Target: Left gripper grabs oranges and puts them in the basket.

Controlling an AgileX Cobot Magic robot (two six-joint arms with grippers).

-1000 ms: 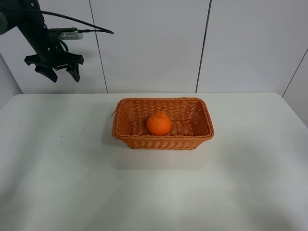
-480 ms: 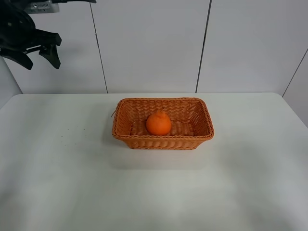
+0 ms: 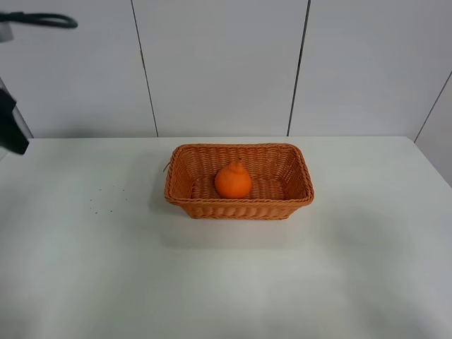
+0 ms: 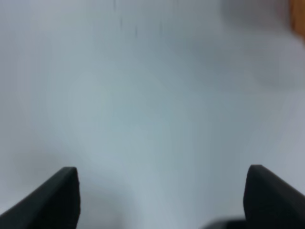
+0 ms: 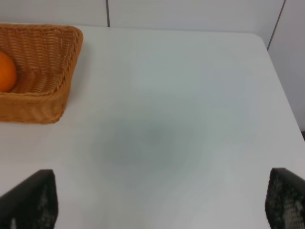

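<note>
The orange (image 3: 233, 181) sits upright inside the wicker basket (image 3: 293, 171) at the middle of the white table; its edge (image 5: 6, 71) and the basket's corner (image 5: 52, 62) also show in the right wrist view. The left arm (image 3: 13, 127) is almost out of the exterior high view at the far left edge, far from the basket. In the blurred left wrist view the left gripper (image 4: 164, 191) is open and empty, its two dark fingertips (image 4: 57, 191) wide apart over bare table. The right gripper (image 5: 162, 200) is open and empty, its fingertips (image 5: 33, 198) wide apart over the table right of the basket.
A black cable loop (image 3: 42, 20) hangs at the top left. A few small dark specks (image 3: 106, 198) lie on the table (image 3: 226, 282) left of the basket. White wall panels (image 3: 219, 63) stand behind the table.
The left arm has swung left and away from the basket, from the upper left of the view to nearly off its left edge. The orange and basket have not moved.
</note>
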